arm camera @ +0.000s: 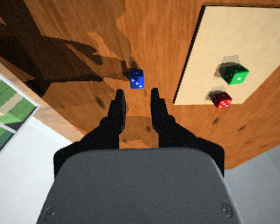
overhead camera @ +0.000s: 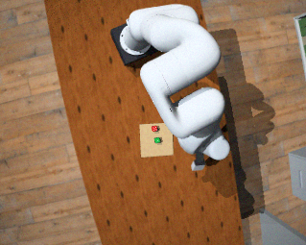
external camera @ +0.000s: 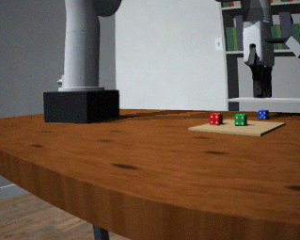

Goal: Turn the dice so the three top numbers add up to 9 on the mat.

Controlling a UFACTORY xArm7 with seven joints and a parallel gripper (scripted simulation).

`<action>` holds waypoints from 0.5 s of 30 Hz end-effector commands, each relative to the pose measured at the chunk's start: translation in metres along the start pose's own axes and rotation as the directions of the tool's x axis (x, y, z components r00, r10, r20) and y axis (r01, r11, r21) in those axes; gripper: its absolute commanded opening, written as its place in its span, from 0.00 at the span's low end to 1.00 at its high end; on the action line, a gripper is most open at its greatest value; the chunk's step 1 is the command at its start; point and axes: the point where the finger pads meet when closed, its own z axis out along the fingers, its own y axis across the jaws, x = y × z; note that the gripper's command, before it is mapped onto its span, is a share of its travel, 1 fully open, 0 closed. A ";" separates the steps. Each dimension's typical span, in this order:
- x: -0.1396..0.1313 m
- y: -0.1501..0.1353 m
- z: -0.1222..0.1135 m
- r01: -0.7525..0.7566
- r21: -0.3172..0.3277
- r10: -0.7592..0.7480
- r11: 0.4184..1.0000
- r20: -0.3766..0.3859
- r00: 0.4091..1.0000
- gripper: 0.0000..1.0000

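Observation:
A tan mat [overhead camera: 153, 140] lies on the wooden table. A red die [overhead camera: 154, 128] and a green die [overhead camera: 157, 140] sit on it; they also show in the wrist view, red [arm camera: 221, 99] and green [arm camera: 235, 74]. A blue die [arm camera: 136, 79] lies on the bare table, off the mat's edge; in the side view the blue die [external camera: 263, 114] sits behind the mat [external camera: 237, 127]. The arm hides it in the overhead view. My gripper [arm camera: 137, 97] hangs well above the table, close to over the blue die, fingers partly open and empty. It also shows in the side view [external camera: 261, 89].
The arm's black base [overhead camera: 129, 48] stands at the far end of the table. The table's edge [arm camera: 60, 122] runs close to the blue die. A bookshelf [external camera: 267, 40] stands behind the table.

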 end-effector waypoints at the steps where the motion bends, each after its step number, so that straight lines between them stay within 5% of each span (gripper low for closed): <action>1: 0.002 -0.001 0.006 0.000 0.001 0.000 1.000 -0.004 1.000 0.36; 15: 0.002 -0.001 0.019 0.000 0.001 0.000 1.000 -0.004 1.000 0.36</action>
